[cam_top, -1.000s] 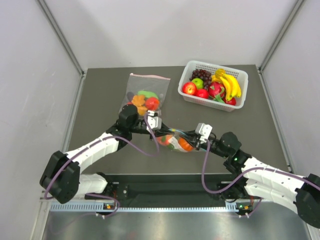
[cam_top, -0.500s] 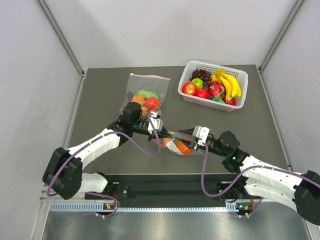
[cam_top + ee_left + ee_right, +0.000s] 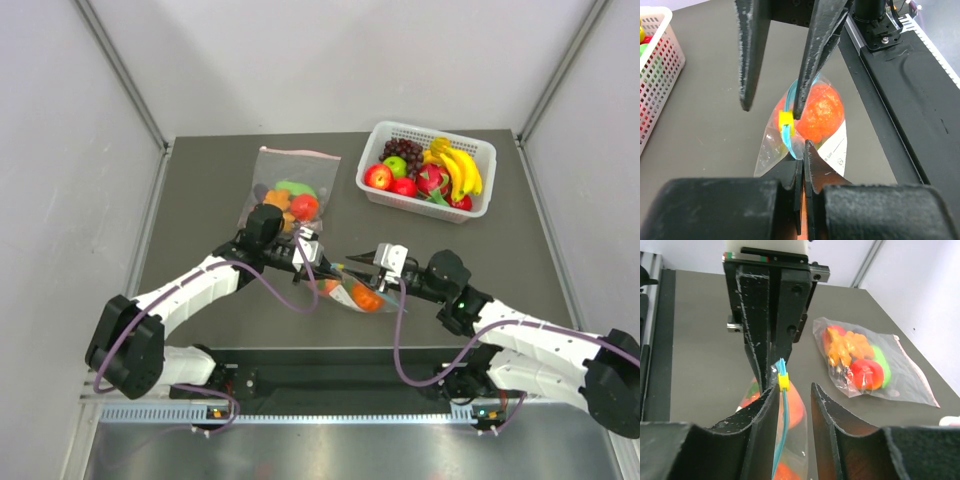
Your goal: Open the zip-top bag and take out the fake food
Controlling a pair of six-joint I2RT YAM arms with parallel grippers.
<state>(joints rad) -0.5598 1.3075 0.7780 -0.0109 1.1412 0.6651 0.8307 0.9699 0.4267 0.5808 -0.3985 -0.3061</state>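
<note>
Zip-top bag [image 3: 352, 290] sits toward six o'clock on the counter [image 3: 200, 200], fake food [image 3: 820, 112] inside. Left jaws, from nine o'clock, are clamped on its teal strip [image 3: 786, 137]; right jaws, from three o'clock, straddle the strip part open.

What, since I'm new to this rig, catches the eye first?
A small bag with a blue zip and orange food inside, mid-table between both arms: left jaws shut on its edge, right jaws open astride the zip. Behind lie a basket of fruit, right, and a second bag, left.
</note>
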